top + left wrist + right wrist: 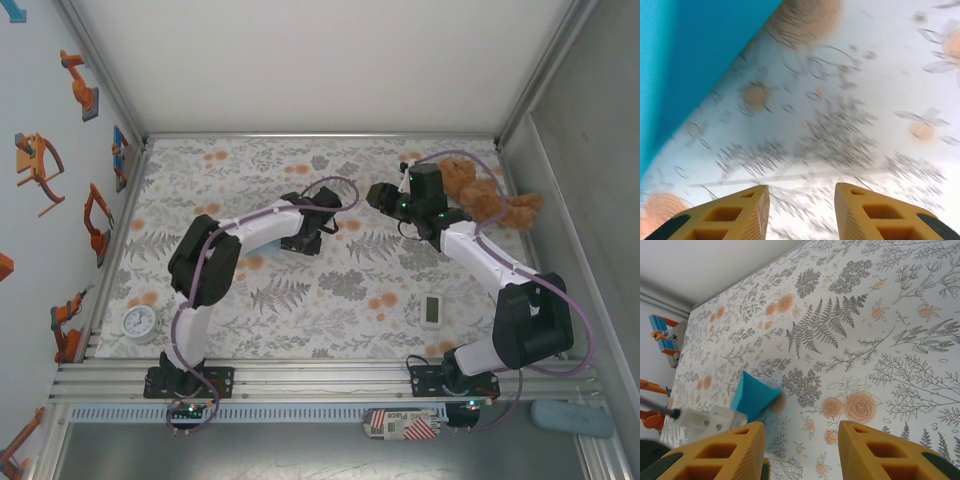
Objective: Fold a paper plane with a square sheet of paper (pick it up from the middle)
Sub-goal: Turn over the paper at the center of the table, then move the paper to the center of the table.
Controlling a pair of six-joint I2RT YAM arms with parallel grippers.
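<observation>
We find the cyan-blue paper lying near the middle of the floral desk, already creased. In the right wrist view two faces of different shade meet along a fold and narrow to a point, so we judge the folding to be under way. We cannot tell whether the shape is a finished plane. One face seems to stand a little off the desk, as a fresh fold that has not been pressed flat would. The left gripper hangs low just beside the paper with its yellow fingers apart and nothing between them. The paper's straight edge runs across the upper left of its wrist view, apart from the fingers. It is on the move at the sheet's side, from which it could pin an edge or slide under a flap. The right gripper is held higher and farther off, its fingers also apart and empty. It is tilted so that the paper lies ahead of it across open desk, which leaves it room to come in from the opposite side. The brown teddy bear at the far right and the small white timer nearer the arm bases sit well apart from the paper, so neither is in the way of the folding.
</observation>
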